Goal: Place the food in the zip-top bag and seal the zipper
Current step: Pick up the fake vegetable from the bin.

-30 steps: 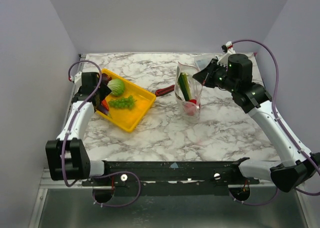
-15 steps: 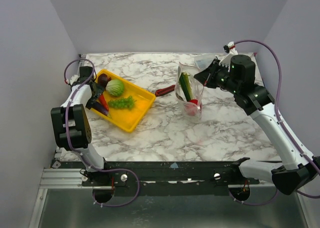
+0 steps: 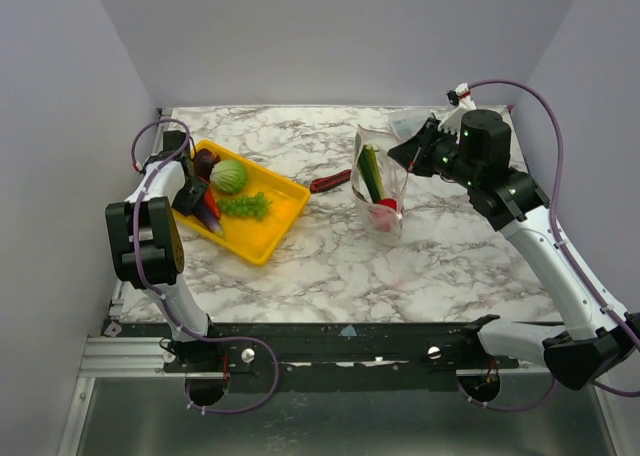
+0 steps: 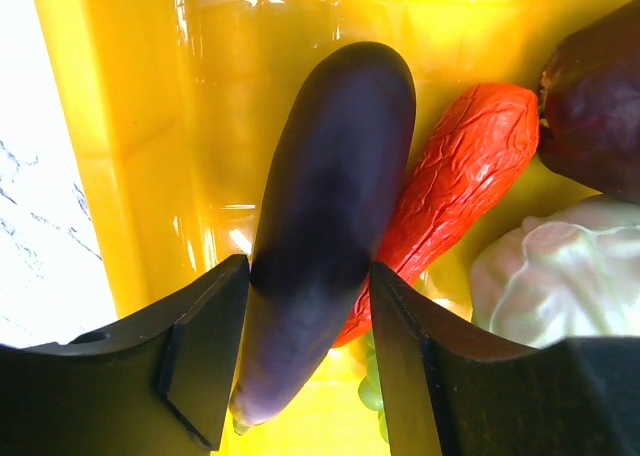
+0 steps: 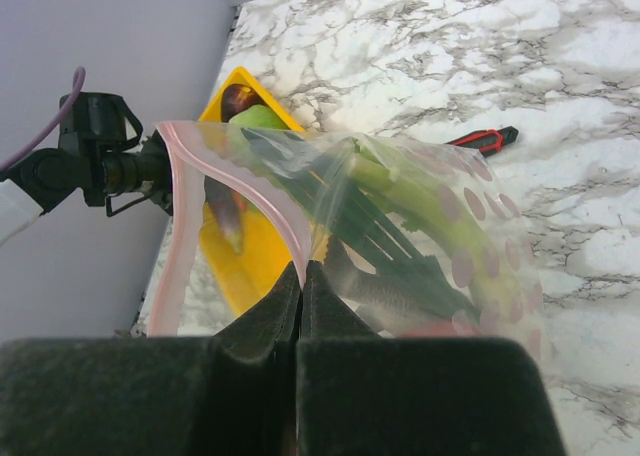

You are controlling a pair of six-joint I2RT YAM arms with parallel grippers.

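My left gripper (image 3: 192, 192) is down in the yellow tray (image 3: 270, 221), its fingers pressed on both sides of the dark purple eggplant (image 4: 330, 196), which lies on the tray floor. A red chili (image 4: 450, 186) lies against the eggplant. My right gripper (image 3: 405, 156) is shut on the pinkish zipper strip (image 5: 180, 226) of the clear zip-top bag (image 3: 378, 191) and holds its mouth up and open. Inside the bag are green celery stalks (image 5: 400, 191), a grey fish (image 5: 390, 291) and a red tomato (image 3: 380, 214).
The tray also holds a green cabbage (image 3: 230, 175), green grapes (image 3: 245, 205) and a dark round piece (image 3: 206, 159). A red-handled tool (image 3: 328, 183) lies on the marble table between the tray and the bag. Walls stand close on the left and right.
My left arm has folded back toward the left wall and its gripper has settled over the eggplant. The right arm and the bag have barely moved.
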